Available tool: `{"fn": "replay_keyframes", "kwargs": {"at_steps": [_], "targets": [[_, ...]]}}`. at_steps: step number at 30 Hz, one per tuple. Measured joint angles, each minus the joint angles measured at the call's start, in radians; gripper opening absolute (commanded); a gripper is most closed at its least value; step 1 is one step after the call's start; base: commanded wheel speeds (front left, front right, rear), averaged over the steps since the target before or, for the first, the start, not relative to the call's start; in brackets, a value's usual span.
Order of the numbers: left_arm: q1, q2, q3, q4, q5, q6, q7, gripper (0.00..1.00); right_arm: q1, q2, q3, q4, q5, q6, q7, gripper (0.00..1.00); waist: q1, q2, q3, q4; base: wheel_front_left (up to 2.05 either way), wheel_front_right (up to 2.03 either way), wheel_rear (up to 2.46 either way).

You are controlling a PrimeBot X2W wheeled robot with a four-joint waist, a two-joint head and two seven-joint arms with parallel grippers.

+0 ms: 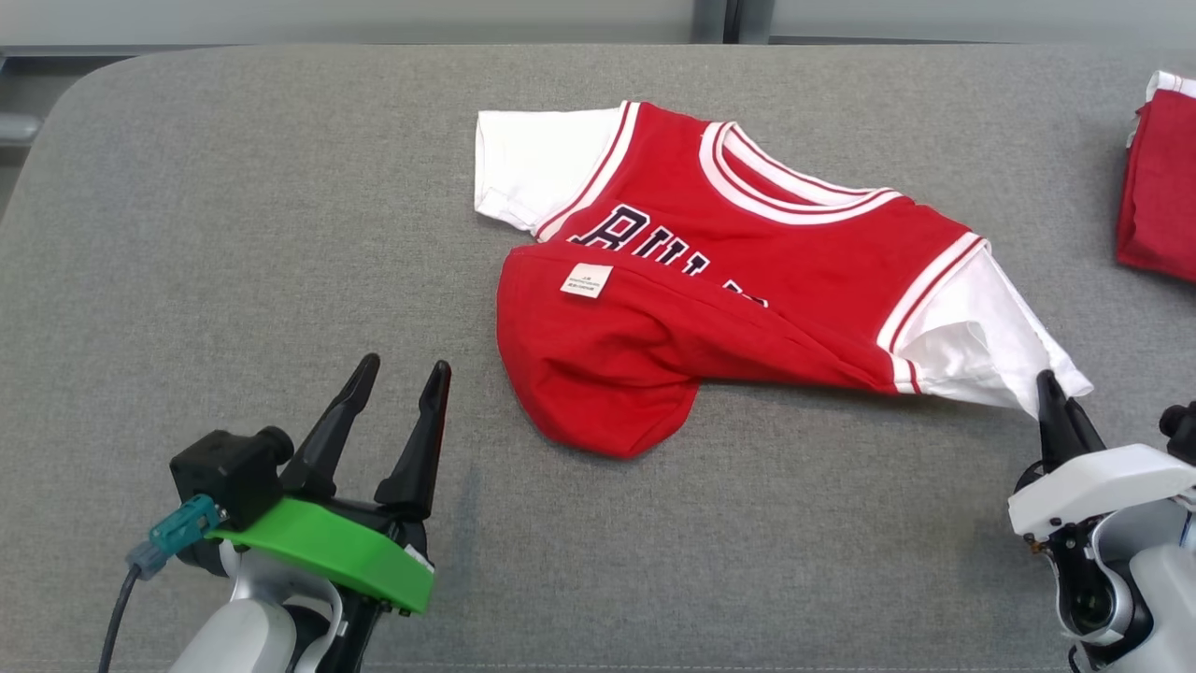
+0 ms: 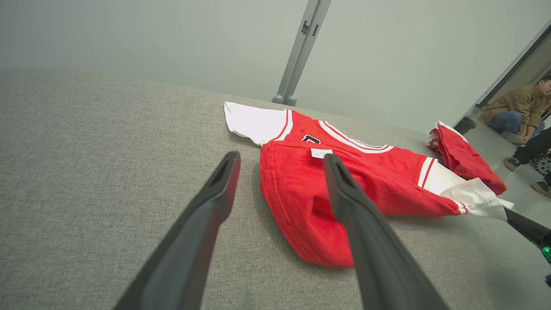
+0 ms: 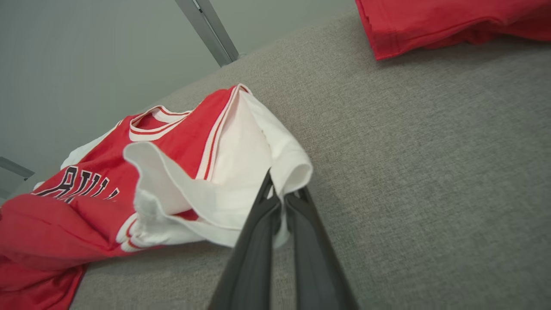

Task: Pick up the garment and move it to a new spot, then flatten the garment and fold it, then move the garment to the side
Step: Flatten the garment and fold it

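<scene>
The red-and-white short-sleeved fabric jersey [image 1: 729,280] lies near the middle of the grey woven cloth surface [image 1: 234,234], front up. Its lower hem is flipped over the dark lettering, so an inside label shows. Right gripper [image 1: 1060,397]: fingers pressed together on the edge of the white sleeve [image 1: 981,336] on the robot's right, which is drawn out toward it. Left gripper [image 1: 404,366]: fingers wide apart, holding nothing, near the flipped hem but apart from it. Risks, as judged: the pinch takes only a thin edge of cloth, so a quick pull may slip it free. A lift by one sleeve would bunch the body and deepen the hem fold. A carry rightward could drag it onto the folded red cloth [image 1: 1159,187] at the surface's right edge.
</scene>
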Motion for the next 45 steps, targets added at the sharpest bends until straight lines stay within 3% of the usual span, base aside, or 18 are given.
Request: {"fn": "replay_keyframes", "kwargs": {"at_steps": [12,13,15,18,19,20,34,41,45], "targets": [[-0.007,0.003,0.018,0.016,0.004,0.000,0.009,1.00,0.051,0.015,0.038,0.063,-0.048,0.000,-0.047,0.03,0.0000,0.0000,-0.006,-0.008,0.00,0.00,0.00],[-0.006,0.003,0.021,0.016,0.004,0.000,0.009,1.00,0.051,0.014,0.040,0.070,-0.058,0.000,-0.050,0.11,0.0000,0.0000,-0.007,-0.011,0.00,0.00,0.00],[-0.006,0.003,0.022,0.016,0.004,0.000,0.009,1.00,0.051,0.013,0.039,0.081,-0.067,0.000,-0.054,0.36,0.0000,0.0000,-0.011,-0.016,0.00,0.00,0.00],[-0.005,0.003,0.019,0.016,0.004,0.000,0.017,1.00,0.051,0.013,0.039,0.092,-0.068,0.000,-0.055,0.56,0.0000,0.0000,-0.014,-0.021,0.00,0.00,0.00],[-0.005,0.003,0.015,0.016,0.004,0.000,0.017,1.00,0.051,0.013,0.038,0.094,-0.068,0.000,-0.059,0.91,-0.0001,0.0000,-0.016,-0.022,0.00,0.00,0.00],[-0.005,0.002,0.012,0.016,0.005,0.000,0.017,1.00,0.051,0.013,0.037,0.096,-0.068,0.000,-0.061,1.00,0.0000,0.0000,-0.017,-0.024,0.00,0.00,0.00],[0.015,0.003,0.033,0.033,0.007,0.000,0.017,1.00,0.050,-0.005,0.035,0.148,-0.126,0.000,-0.081,1.00,0.0000,0.0000,-0.041,-0.051,0.00,0.00,0.00],[0.018,0.003,0.032,0.019,0.010,0.000,0.025,1.00,0.009,-0.023,0.101,0.077,-0.215,0.003,-0.090,1.00,-0.0001,0.0000,-0.043,-0.077,0.00,0.00,0.00],[0.017,-0.002,0.013,0.016,0.010,0.000,0.029,1.00,-0.058,-0.017,0.159,0.020,-0.256,0.030,-0.091,1.00,-0.0001,0.0000,-0.044,-0.070,0.00,0.00,0.00]]}}
